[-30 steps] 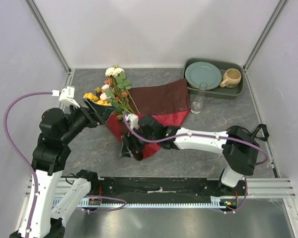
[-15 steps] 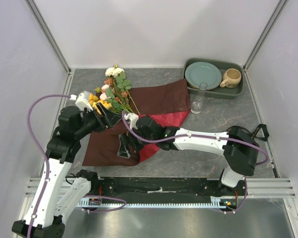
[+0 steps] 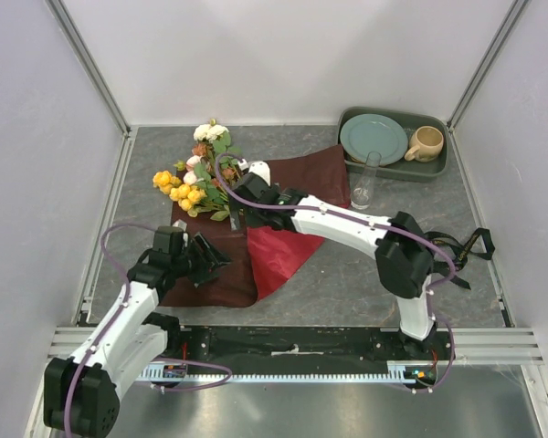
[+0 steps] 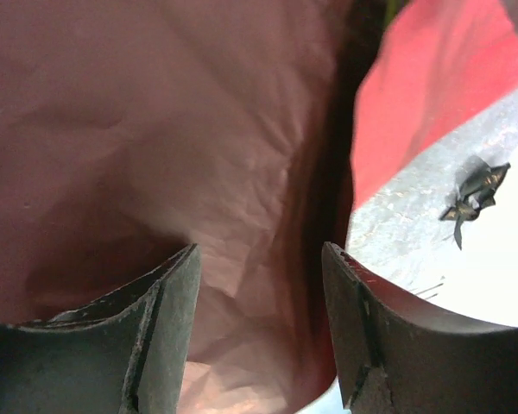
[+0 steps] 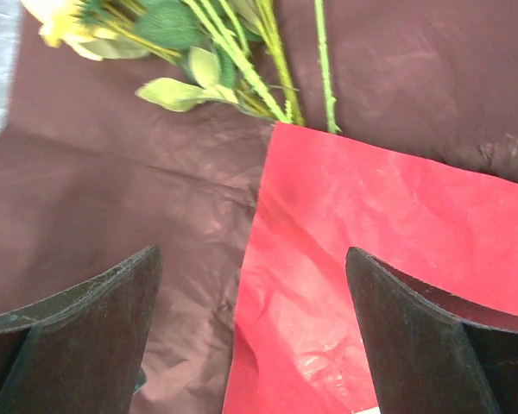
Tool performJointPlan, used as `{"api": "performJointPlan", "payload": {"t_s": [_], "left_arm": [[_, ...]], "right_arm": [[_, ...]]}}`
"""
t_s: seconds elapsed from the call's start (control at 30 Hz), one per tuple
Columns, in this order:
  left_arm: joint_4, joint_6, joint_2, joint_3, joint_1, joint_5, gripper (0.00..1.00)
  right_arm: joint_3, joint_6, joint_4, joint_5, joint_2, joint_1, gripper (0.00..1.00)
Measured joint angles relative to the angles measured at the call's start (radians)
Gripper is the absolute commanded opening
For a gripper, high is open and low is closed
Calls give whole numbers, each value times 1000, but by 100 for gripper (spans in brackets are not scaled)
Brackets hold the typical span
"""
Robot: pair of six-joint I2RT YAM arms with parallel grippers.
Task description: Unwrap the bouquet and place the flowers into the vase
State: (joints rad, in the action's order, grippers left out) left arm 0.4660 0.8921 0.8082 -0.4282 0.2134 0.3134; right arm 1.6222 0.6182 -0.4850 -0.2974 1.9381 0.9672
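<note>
The bouquet lies unwrapped. Its flowers (image 3: 201, 173), yellow, white and pink blooms on green stems (image 5: 242, 69), rest on the spread maroon wrapping paper (image 3: 297, 178), which overlaps a red sheet (image 3: 288, 251). My right gripper (image 3: 240, 212) hovers open just below the stem ends, over the seam of maroon and red paper (image 5: 255, 259). My left gripper (image 3: 216, 258) is open low over the near-left flap of maroon paper (image 4: 259, 259), with only paper behind the gap. The clear glass vase (image 3: 369, 182) stands upright at the right, apart from both grippers.
Behind the vase, a dark green tray (image 3: 397, 173) holds a teal plate (image 3: 373, 137) and a beige mug (image 3: 426, 143). A black strap lies on the grey tabletop at the far right. White walls enclose the table.
My left gripper has left the flower heads and drawn back toward the near side, and the maroon paper has spread out there. My right gripper moved from the paper's near edge up to the stems.
</note>
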Motion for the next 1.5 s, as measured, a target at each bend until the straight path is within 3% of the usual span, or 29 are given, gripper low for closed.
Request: {"api": "performJointPlan", "payload": {"t_s": [0.23, 0.43, 0.6, 0.73, 0.87, 0.97, 1.13, 1.23, 1.5], "left_arm": [[-88, 105, -1, 162, 0, -24, 63], [-167, 141, 30, 187, -1, -20, 61], [-193, 148, 35, 192, -1, -20, 61], [-201, 151, 27, 199, -1, -23, 60], [-206, 153, 25, 201, -1, -24, 60], [-208, 153, 27, 201, -1, -25, 60], [-229, 153, 48, 201, -3, -22, 59], [-240, 153, 60, 199, -6, -21, 59], [-279, 153, 96, 195, -23, -21, 58]], "right_arm": [[216, 76, -135, -141, 230, 43, 98], [314, 120, -219, -258, 345, 63, 95], [329, 126, -289, -372, 373, 64, 70], [313, 127, -302, -451, 370, 65, 56], [260, 122, -308, -488, 367, 69, 19], [214, 124, -305, -495, 357, 70, 9], [32, 144, -293, -517, 219, 75, 12], [-134, 151, -283, -521, 31, 79, 21], [-551, 166, -209, -429, -462, 93, 25]]}}
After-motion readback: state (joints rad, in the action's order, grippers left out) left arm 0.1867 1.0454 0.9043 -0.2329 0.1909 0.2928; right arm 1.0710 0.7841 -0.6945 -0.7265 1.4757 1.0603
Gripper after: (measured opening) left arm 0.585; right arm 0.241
